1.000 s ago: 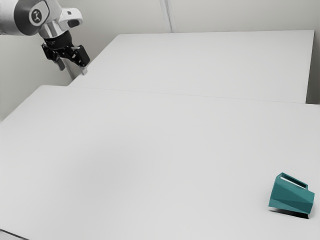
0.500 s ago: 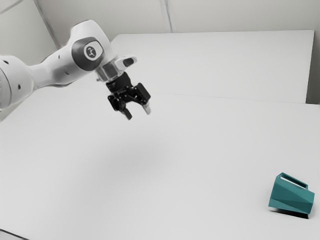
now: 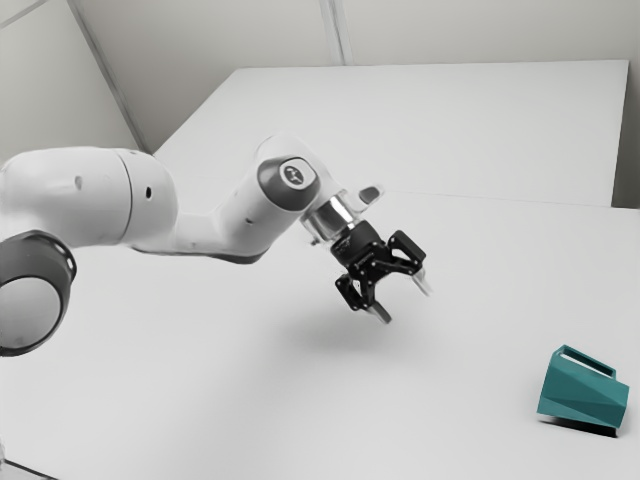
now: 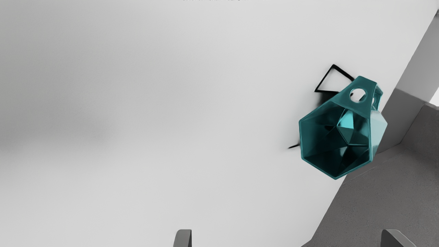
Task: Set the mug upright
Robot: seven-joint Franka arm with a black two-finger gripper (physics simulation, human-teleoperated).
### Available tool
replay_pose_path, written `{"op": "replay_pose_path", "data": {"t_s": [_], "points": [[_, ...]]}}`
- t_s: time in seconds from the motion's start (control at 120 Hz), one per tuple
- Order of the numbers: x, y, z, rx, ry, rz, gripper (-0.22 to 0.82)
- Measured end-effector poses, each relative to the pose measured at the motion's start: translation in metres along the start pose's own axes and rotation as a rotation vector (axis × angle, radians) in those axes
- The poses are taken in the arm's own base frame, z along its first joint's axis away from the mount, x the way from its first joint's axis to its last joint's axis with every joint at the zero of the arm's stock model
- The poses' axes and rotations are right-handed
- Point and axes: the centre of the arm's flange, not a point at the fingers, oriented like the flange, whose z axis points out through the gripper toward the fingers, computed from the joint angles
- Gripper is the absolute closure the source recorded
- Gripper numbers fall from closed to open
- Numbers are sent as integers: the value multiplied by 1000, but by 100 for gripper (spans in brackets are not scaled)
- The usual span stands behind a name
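My black gripper [image 3: 406, 302] hangs over the middle of the table in the exterior view, fingers spread with nothing between them. The teal faceted mug [image 3: 583, 391] lies on its side near the exterior view's lower right corner, well apart from the gripper, its handle on the upper side. In the wrist view the mug [image 4: 334, 137] shows its open mouth and hollow inside toward the camera, beyond the widely parted fingertips of the gripper [image 4: 286, 238].
The white table [image 3: 240, 400] spreads under the arm. Another white surface [image 3: 420, 130] stands behind it. In the wrist view a table edge runs past the mug, with grey floor [image 4: 387, 202] below.
My arm has swung in from the exterior view's upper left toward its right, bringing the open gripper closer to the mug. The mug has stayed where it was.
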Motion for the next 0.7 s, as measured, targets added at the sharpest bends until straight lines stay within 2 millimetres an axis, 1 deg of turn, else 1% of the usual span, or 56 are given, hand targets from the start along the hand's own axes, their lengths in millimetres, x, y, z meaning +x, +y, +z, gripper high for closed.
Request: {"op": "replay_pose_path", "data": {"t_s": [0.117, 0.208, 0.3, 0.508, 0.642, 0.7], "points": [[5, 11, 34, -66, -4, -48, 0], [13, 21, 51, -97, 2, -66, 0], [14, 29, 71, -120, -5, -83, 0], [12, 41, 105, -203, -32, -149, 0], [5, 51, 126, -228, -58, -165, 0], [7, 54, 132, -240, -63, -171, 0]]}}
